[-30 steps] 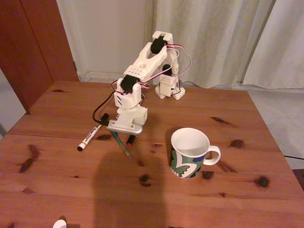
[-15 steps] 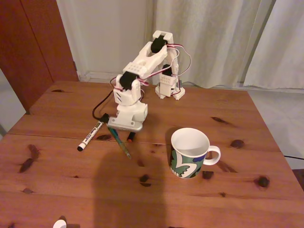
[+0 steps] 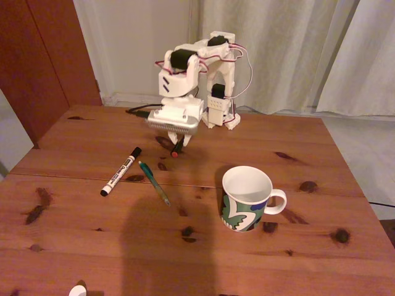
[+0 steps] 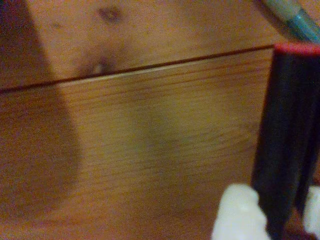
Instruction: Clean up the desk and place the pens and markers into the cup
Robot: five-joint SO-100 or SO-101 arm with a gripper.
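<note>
My gripper [image 3: 179, 141] hangs above the desk [image 3: 74, 240], back of centre, shut on the black pen with the red end [image 3: 178, 148], which points down. In the wrist view that black pen [image 4: 282, 140] stands between my white fingertips [image 4: 239, 215], clear of the planks. The white marker with a black cap [image 3: 120, 171] lies on the desk to the left. The thin green pen [image 3: 154, 183] lies beside it, and its tip [image 4: 292, 15] shows at the top right of the wrist view. The leafy-patterned cup [image 3: 247, 198] stands upright at the right, handle to the right.
The arm's base [image 3: 219, 117] stands at the desk's far edge before pale curtains [image 3: 296, 49]. A small white object [image 3: 77, 290] sits at the near edge on the left. A dark shadow falls across the front middle of the desk.
The gripper has risen off the desk and swung back toward the base, carrying the black pen up. The green pen and the marker stay lying where they were.
</note>
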